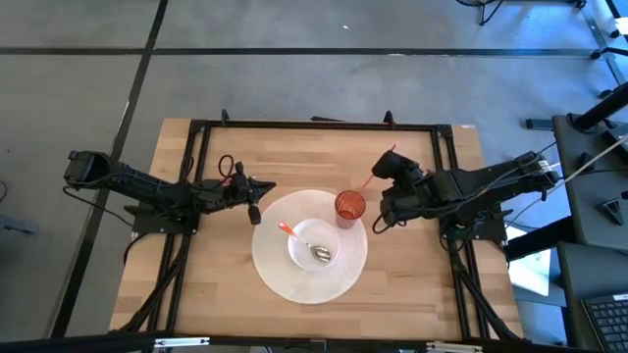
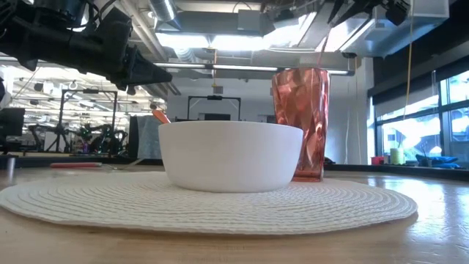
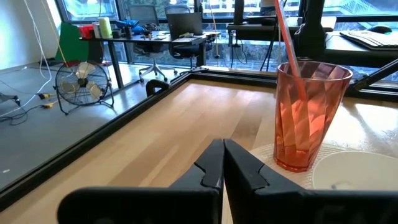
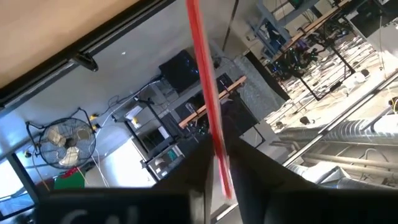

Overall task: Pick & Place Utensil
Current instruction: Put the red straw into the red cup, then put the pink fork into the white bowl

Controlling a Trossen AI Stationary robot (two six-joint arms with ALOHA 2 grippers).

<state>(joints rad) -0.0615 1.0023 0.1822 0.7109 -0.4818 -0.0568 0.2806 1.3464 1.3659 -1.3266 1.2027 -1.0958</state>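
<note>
Straw point(image 4: 208, 106) pinched between right gripper point(image 4: 219, 163) fingers, above cup point(image 1: 349, 207); left gripper point(image 1: 254, 199) fingers closed, empty.

A round woven placemat point(image 1: 285, 279) fills the middle of the wooden table point(image 1: 196, 284), leaving bare wood open along the near edge and at both near corners. On the mat, a white bowl point(image 1: 314, 245) and a tall red cup point(image 1: 349, 206) stand close together, apparently just apart, with no passable gap between them. A spoon point(image 1: 306, 244) lies in the bowl, its orange handle jutting over the rim. A red straw point(image 1: 370, 182) rises from the cup, pinched by the right gripper point(image 1: 391, 165) above it. The left gripper point(image 1: 257, 199), fingers together, sits beside the mat's left edge. The 2 arms occupy the table's sides.
</note>
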